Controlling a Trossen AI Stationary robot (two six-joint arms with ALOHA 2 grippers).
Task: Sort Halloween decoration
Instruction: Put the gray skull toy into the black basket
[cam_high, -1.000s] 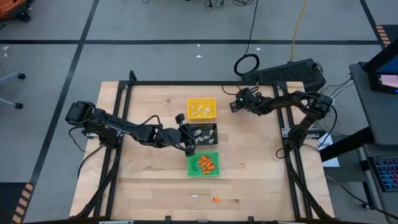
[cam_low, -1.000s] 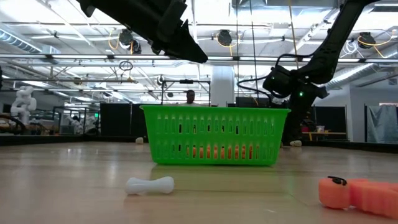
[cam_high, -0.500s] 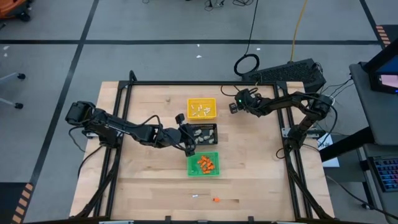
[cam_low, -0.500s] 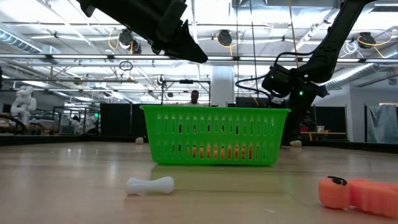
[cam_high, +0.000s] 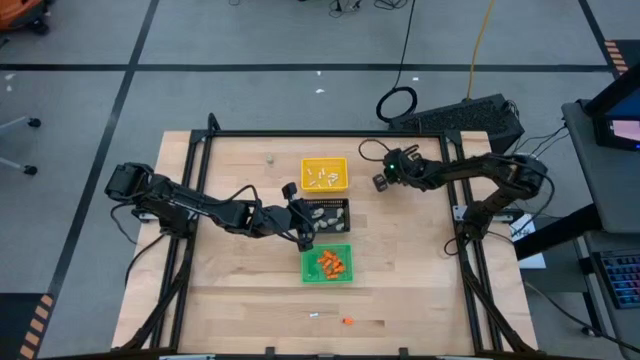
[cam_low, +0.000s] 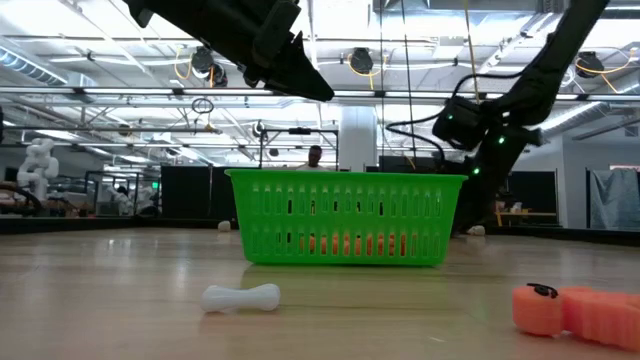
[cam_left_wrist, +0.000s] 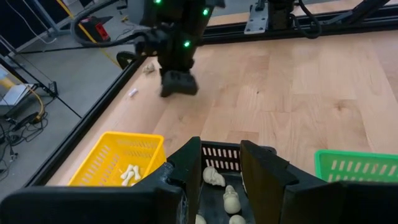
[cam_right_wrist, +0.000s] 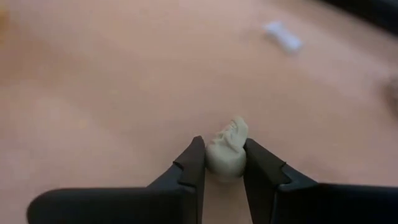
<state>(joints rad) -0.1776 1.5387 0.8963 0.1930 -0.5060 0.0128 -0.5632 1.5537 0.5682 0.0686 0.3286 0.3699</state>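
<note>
My right gripper (cam_right_wrist: 224, 163) is shut on a small beige-grey skull lump (cam_right_wrist: 226, 152) over bare wood right of the yellow tray (cam_high: 325, 173); the high view shows this gripper (cam_high: 381, 182) as well. Open, my left gripper (cam_left_wrist: 224, 171) hovers over the black tray (cam_high: 330, 213), where more skull lumps (cam_left_wrist: 231, 200) lie. White sticks (cam_left_wrist: 129, 174) lie in the yellow tray, orange bits (cam_high: 331, 263) in the green tray (cam_low: 345, 215). A white stick (cam_low: 240, 297) and an orange piece (cam_low: 575, 312) lie on the wood near the table's front edge. My right gripper pinches the skull lump by its two sides (cam_right_wrist: 210, 160) between the two fingertips. The fingers slant down at it from the table's right. The lump sits upright in the hold with its top (cam_right_wrist: 236, 127) standing past the fingertips, and it looks clear of the wood below.
Another white stick (cam_right_wrist: 281, 35) lies on the wood beyond my right gripper. A small pale piece (cam_high: 270, 157) lies left of the yellow tray. The three trays stand in a row down the table's middle. Black frame rails (cam_high: 300, 134) edge the table.
My right gripper has risen a little and drawn back toward the table's right and near side, away from the spot beside the yellow tray. My left arm has kept still over the black tray.
</note>
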